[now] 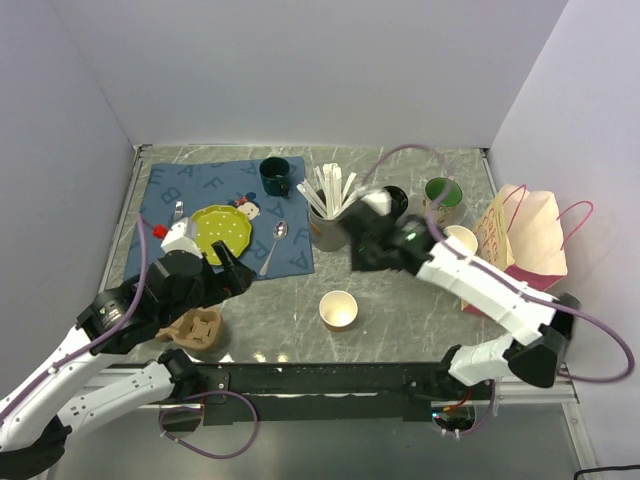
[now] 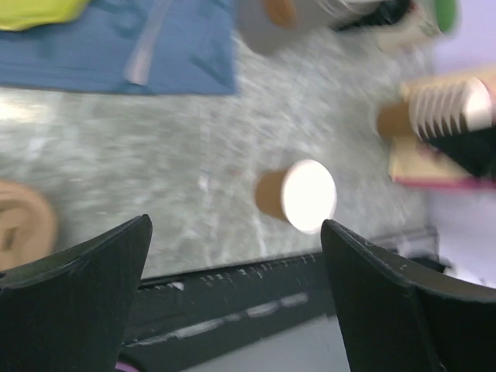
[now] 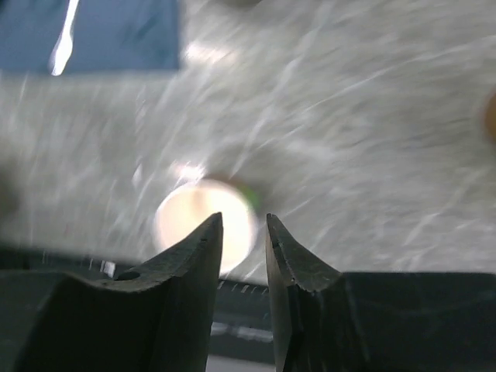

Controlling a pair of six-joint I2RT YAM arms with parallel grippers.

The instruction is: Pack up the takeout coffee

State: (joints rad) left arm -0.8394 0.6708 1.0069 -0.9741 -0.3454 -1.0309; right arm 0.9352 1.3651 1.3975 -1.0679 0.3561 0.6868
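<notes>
White right arm reaches leftward over table; pincer slightly parted.

Yellow plate and spoon on blue placemat

Right wrist view all smear, pale cup half behind the right pincer; brown carrier clipped at left wrist view's edge.
</notes>
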